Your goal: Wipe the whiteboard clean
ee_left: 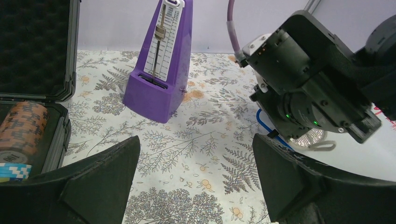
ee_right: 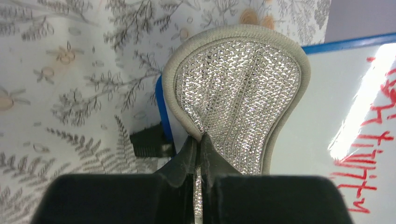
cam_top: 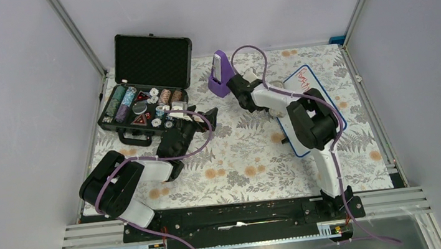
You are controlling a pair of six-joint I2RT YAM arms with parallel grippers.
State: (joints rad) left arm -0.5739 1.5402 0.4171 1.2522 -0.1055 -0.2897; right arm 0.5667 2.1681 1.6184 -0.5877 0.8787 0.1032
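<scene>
The whiteboard (cam_top: 323, 97) lies at the right of the table, white with a blue rim and red handwriting at its far end. It also shows in the right wrist view (ee_right: 317, 116) and the left wrist view (ee_left: 359, 158). My right gripper (ee_right: 201, 140) is shut on a silvery cloth pad (ee_right: 238, 88), which lies over the board's far left corner. From above, the pad (cam_top: 275, 84) peeks out beside that gripper (cam_top: 269, 89). The writing lies to the right of the pad. My left gripper (ee_left: 196, 182) is open and empty above the patterned tablecloth, left of the board (cam_top: 203, 117).
A purple metronome (cam_top: 220, 74) stands at the back middle, close to the right arm; it also shows in the left wrist view (ee_left: 161, 70). An open black case (cam_top: 151, 60) with poker chips sits at the back left. A small black clip (ee_right: 149, 142) sits on the board's left rim.
</scene>
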